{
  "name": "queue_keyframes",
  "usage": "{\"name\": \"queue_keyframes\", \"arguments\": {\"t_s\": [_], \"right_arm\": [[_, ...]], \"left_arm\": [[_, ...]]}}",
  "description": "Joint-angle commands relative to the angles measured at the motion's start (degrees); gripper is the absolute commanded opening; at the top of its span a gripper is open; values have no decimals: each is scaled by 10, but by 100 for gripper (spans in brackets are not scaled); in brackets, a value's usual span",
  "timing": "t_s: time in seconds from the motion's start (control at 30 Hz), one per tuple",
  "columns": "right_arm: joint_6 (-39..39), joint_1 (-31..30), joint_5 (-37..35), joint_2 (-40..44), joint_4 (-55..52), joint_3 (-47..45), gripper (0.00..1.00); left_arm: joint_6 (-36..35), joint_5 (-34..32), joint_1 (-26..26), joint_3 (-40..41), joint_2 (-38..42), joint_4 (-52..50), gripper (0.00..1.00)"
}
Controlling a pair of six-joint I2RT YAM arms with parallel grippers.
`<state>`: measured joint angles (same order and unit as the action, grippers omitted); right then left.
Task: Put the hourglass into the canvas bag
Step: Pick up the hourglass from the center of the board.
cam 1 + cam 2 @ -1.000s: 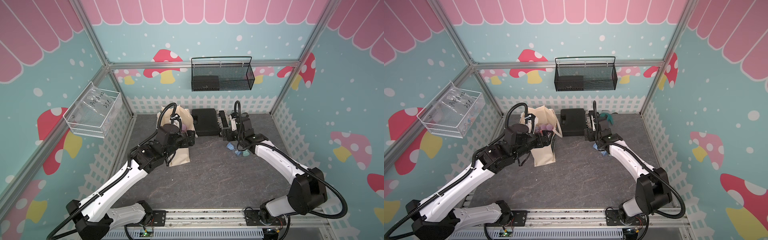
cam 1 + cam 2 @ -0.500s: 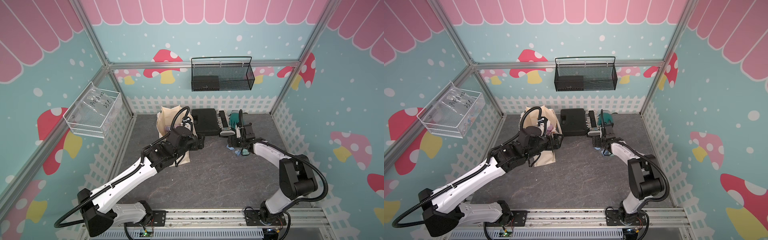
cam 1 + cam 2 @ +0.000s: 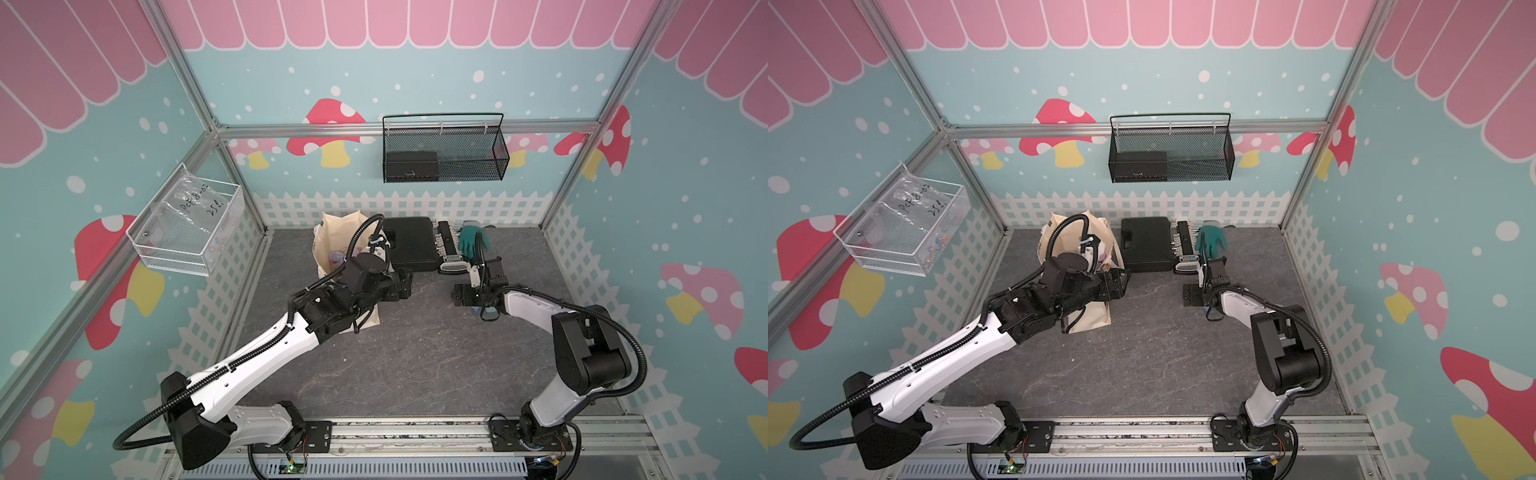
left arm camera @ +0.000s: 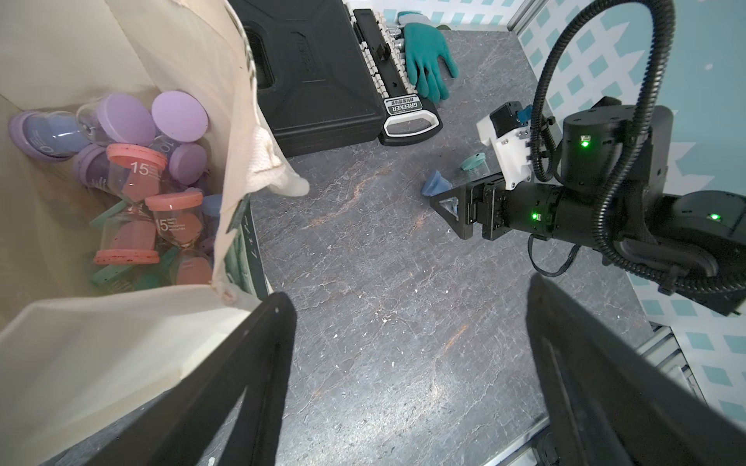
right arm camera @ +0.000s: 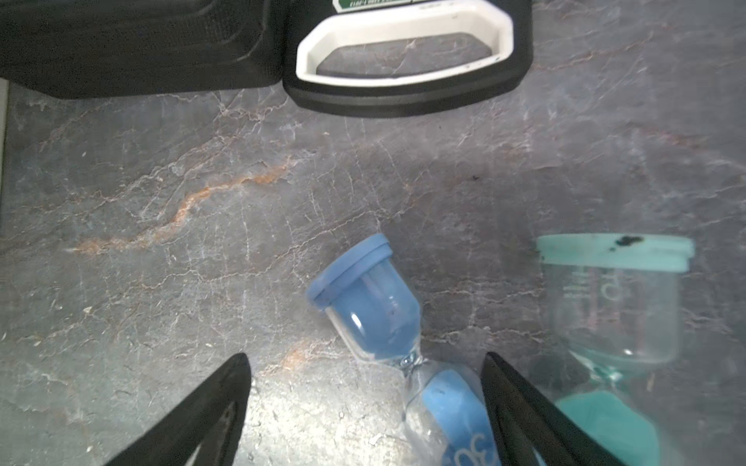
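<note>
The cream canvas bag (image 3: 338, 232) (image 3: 1059, 226) stands at the back left; in the left wrist view its open mouth (image 4: 242, 121) shows several purple, pink and teal hourglasses inside. A blue hourglass (image 5: 371, 306) (image 4: 436, 187) lies tilted on the slate floor beside a teal hourglass (image 5: 613, 306) (image 4: 474, 163). My right gripper (image 5: 365, 359) (image 3: 459, 295) is open and straddles the blue hourglass's lower bulb, which lies close to one finger. My left gripper (image 4: 409, 288) (image 3: 403, 286) is open and empty, just right of the bag's rim.
A black hard case (image 3: 411, 245), a socket rail (image 3: 446, 245) and a green glove (image 3: 471, 241) lie along the back fence. A black wire basket (image 3: 444, 153) hangs on the back wall and a white wire basket on the left wall.
My left gripper has swung right, from over the bag out past its rim. My right gripper has come forward, away from the case, over the blue hourglass. Both stay open.
</note>
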<state>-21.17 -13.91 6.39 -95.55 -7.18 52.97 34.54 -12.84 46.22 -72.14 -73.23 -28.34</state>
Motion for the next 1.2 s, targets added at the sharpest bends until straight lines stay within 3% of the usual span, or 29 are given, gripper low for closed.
{"name": "queue_keyframes", "arguments": {"t_s": [0.0, 0.4, 0.63, 0.93, 1.17], "right_arm": [[-9, -5, 26, 21, 2, -19, 91], [-20, -47, 66, 54, 9, -49, 87], [4, -46, 11, 61, -12, -34, 88], [25, -58, 55, 53, -22, -37, 84], [23, -76, 27, 37, -58, -35, 83]], "left_arm": [[9, -3, 2, 3, -3, 11, 88], [6, -17, 2, 4, -1, 11, 88], [3, -20, 2, 2, -2, 11, 88], [0, -32, 2, 8, 6, 8, 88], [3, -38, 2, 17, 9, 4, 88]]}}
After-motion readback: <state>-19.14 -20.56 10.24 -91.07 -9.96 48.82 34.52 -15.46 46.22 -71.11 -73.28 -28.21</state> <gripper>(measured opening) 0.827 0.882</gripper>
